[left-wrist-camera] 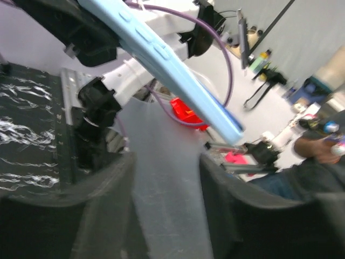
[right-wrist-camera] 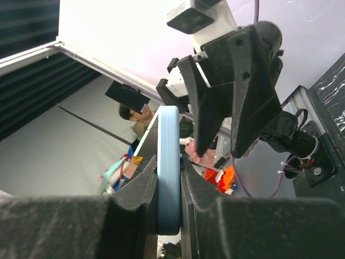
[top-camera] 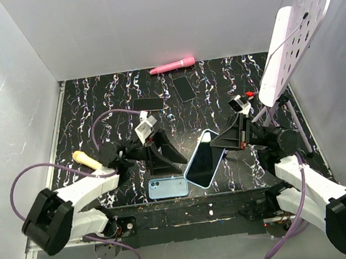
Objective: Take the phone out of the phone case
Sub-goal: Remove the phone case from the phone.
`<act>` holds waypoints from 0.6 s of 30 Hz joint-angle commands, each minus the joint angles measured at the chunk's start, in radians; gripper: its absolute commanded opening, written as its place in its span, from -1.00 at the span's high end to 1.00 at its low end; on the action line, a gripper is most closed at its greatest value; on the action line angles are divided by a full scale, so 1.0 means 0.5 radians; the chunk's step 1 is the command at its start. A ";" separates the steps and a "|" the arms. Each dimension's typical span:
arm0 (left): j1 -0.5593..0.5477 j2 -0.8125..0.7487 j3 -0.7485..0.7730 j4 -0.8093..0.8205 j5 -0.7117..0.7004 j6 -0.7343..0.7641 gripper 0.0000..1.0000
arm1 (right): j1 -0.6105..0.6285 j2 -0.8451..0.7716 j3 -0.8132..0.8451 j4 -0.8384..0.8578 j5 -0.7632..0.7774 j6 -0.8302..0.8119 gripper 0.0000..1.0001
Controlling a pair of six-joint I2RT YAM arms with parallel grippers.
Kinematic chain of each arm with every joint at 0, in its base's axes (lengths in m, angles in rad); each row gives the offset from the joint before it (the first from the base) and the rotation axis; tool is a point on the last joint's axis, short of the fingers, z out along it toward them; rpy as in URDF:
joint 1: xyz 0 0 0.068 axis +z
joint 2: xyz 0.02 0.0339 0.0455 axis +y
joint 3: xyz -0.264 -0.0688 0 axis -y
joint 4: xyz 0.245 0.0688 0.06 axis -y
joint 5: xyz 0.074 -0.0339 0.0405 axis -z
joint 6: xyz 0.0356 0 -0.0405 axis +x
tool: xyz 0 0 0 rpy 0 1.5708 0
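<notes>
A phone in a light blue case (top-camera: 204, 159) is held tilted above the table, dark screen up. My right gripper (top-camera: 225, 142) is shut on its upper right edge; in the right wrist view the blue case edge (right-wrist-camera: 168, 172) is clamped between both fingers (right-wrist-camera: 132, 199). My left gripper (top-camera: 175, 159) is open and empty, just left of the phone. In the left wrist view the blue case (left-wrist-camera: 178, 70) runs diagonally above my open gripper (left-wrist-camera: 167, 205), apart from it. The left gripper (right-wrist-camera: 232, 97) also shows in the right wrist view, beyond the phone.
A second light blue phone-shaped item (top-camera: 167, 187) lies flat at the near edge, camera side up. Two dark phones (top-camera: 149, 104) (top-camera: 184, 88) lie further back. A pink object (top-camera: 173, 65) lies by the back wall, a tan handle (top-camera: 87, 159) at left, a white perforated board (top-camera: 294, 32) at right.
</notes>
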 commanded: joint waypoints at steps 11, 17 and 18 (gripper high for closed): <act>-0.086 -0.936 -0.206 -0.940 -0.466 0.267 -0.28 | -0.018 0.042 0.116 0.095 0.100 -0.366 0.97; -0.119 -0.690 -0.166 -0.795 -0.415 0.193 -0.08 | -0.018 0.067 0.116 0.203 0.125 -0.311 0.97; -0.119 -0.665 -0.163 -0.810 -0.408 0.199 -0.06 | -0.018 0.058 0.116 0.200 0.125 -0.311 0.97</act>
